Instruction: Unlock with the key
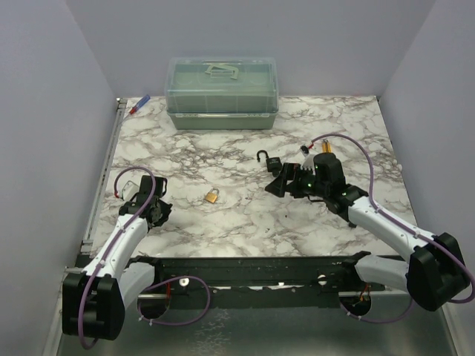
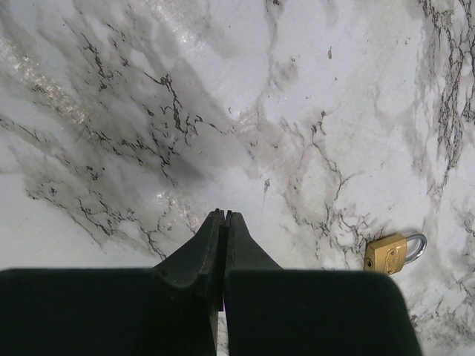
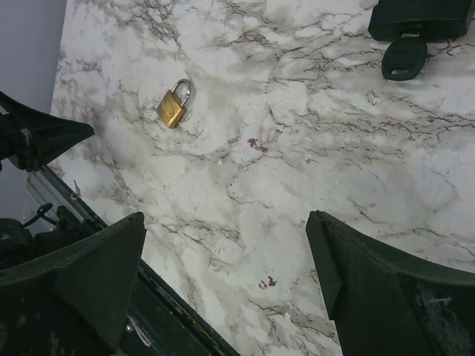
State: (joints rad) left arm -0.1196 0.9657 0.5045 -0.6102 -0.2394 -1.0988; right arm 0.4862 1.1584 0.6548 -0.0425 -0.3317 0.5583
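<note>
The black padlock [image 1: 272,163] lies on the marble table, its shackle [image 1: 261,155] standing out like an open hook. In the right wrist view the padlock body [image 3: 419,18] is at the top right. The key's black head [image 3: 404,58] juts from the padlock's near edge, its shaft apparently in the keyhole. My right gripper [image 1: 283,182] [image 3: 226,222] is open and empty, hovering just on the near side of the padlock and key. My left gripper [image 1: 156,211] [image 2: 225,215] is shut and empty at the left, above bare marble.
A small brass padlock [image 1: 212,196] [image 2: 393,252] [image 3: 173,107] lies between the arms. A clear lidded plastic box [image 1: 221,93] stands at the back. A red and blue pen [image 1: 139,105] lies at the back left corner. The table's dark front rail [image 3: 159,293] runs below the right gripper.
</note>
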